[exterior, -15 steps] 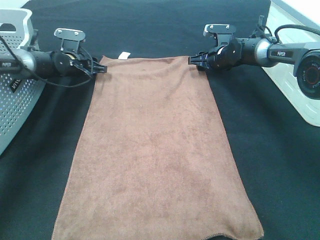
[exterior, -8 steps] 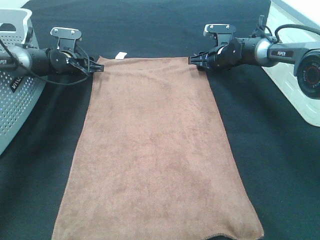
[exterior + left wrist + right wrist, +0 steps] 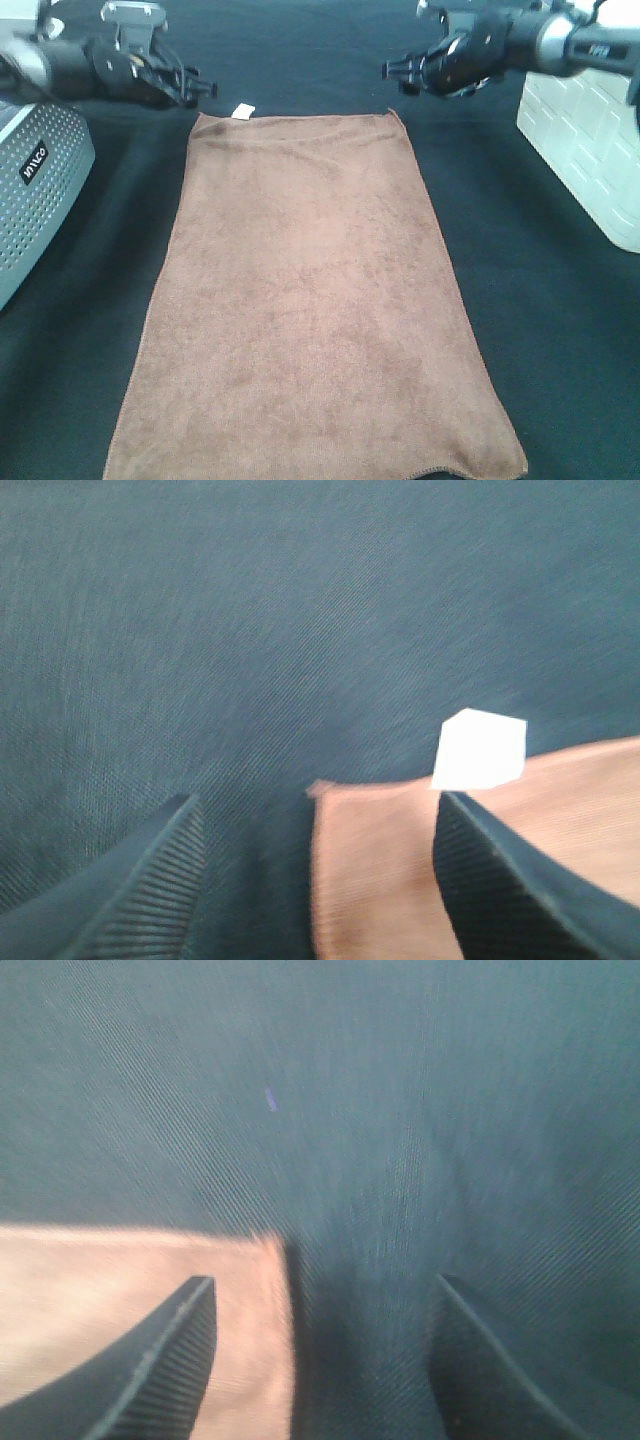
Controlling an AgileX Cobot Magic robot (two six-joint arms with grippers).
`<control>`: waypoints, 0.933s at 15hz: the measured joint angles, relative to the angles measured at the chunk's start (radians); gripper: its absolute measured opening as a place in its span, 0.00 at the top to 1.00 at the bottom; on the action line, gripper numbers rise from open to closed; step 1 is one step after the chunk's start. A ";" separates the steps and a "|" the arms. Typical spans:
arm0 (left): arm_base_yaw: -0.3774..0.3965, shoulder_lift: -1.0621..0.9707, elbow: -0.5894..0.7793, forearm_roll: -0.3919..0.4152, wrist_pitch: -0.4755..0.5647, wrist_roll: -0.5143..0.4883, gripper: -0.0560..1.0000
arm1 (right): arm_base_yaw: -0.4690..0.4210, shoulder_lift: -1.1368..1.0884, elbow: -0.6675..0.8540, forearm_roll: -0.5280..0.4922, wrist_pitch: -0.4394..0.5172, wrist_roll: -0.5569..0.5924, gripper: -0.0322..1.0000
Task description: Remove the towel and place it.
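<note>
Towel [image 3: 310, 300], large brown microfibre rectangle: soft, light, limp. Far corners lie free, each below open, empty fingers [image 3: 130, 880] of left and right [image 3: 160, 1360] sets.

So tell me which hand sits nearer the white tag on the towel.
Left. The left hand hovers just beside the white tag at the towel's far corner; the right hand is above the opposite far corner, across the towel's width.

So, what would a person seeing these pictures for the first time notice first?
The big brown towel lies flat along the middle of the black table cloth, with a small white tag at its far left corner. Above its two far corners hang the left gripper and right gripper, both open and empty.
</note>
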 joint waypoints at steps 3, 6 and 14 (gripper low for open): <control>0.000 -0.124 0.000 -0.008 0.242 0.000 0.32 | 0.000 -0.125 0.000 0.007 0.222 0.000 0.42; 0.000 -0.246 0.000 0.003 0.455 -0.035 0.24 | 0.000 -0.240 0.000 0.036 0.476 0.000 0.42; 0.176 -0.570 0.000 0.173 1.037 -0.226 0.21 | -0.081 -0.585 0.000 -0.013 0.941 0.025 0.42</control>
